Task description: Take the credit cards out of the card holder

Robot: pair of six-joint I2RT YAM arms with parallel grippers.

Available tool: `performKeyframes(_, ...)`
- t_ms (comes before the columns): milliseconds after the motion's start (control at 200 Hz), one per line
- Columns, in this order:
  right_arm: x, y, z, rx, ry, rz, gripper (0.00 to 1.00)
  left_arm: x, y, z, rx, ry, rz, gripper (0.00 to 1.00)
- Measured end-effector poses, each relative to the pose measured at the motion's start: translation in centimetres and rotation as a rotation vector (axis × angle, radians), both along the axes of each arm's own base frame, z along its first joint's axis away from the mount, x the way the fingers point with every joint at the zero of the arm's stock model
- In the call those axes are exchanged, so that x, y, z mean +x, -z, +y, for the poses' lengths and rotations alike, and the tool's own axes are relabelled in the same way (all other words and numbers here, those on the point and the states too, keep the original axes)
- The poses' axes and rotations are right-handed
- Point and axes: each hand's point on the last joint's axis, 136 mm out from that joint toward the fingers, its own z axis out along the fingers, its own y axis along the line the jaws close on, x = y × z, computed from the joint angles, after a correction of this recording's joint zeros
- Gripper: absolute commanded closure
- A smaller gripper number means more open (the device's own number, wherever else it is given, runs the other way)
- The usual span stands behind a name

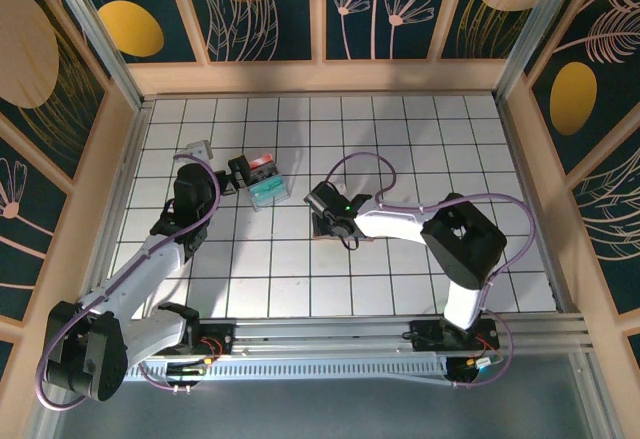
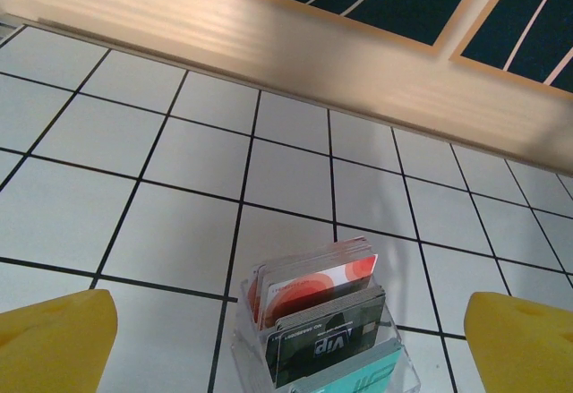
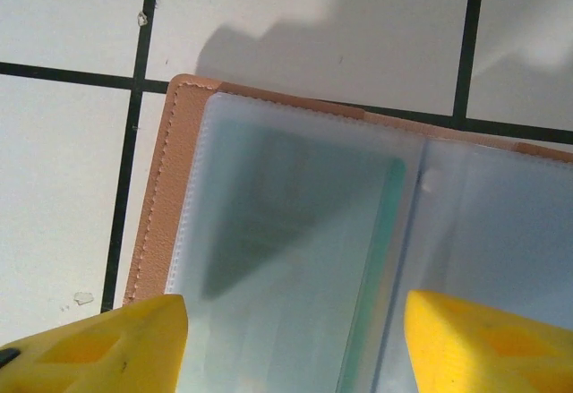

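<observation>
Left claw (image 1: 238,173), jaws wide apart, sits over the far-left part of the white, black-gridded bench (image 1: 400,139). In the left wrist view this claw (image 2: 291,321) shows as two yellow fingertips (image 2: 54,344) at the bottom corners, and between them stands a clear plastic box (image 2: 255,366). The box holds a stack of upright cards (image 2: 313,277). The front ones are a white card with red-orange circles (image 2: 309,293), a dark card (image 2: 327,341) printed "VIP" in pale letters, and a teal card (image 2: 363,380). Small print above "VIP" is too small to read.

Right of the box, near the middle of the bench, the right claw (image 1: 336,221) points down over the card holder (image 1: 320,229). In the right wrist view the tan leather card holder (image 3: 157,214) lies open and flat, its frosted sleeves facing up. A credit card (image 3: 295,232) with a teal edge shows faintly through the left sleeve. The right claw (image 3: 291,344) is spread open above the sleeves; whether it touches them cannot be told.
</observation>
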Motion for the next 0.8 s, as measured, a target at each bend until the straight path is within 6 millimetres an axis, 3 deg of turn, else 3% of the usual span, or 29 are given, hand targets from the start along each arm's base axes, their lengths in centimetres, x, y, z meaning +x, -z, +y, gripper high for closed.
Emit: performKeyframes(801, -0.27, 0.52, 0.88, 0.026, -0.020, 0.018, 0.36, 0.14, 0.56, -0.12, 0.000, 0.003, 0.016, 0.01)
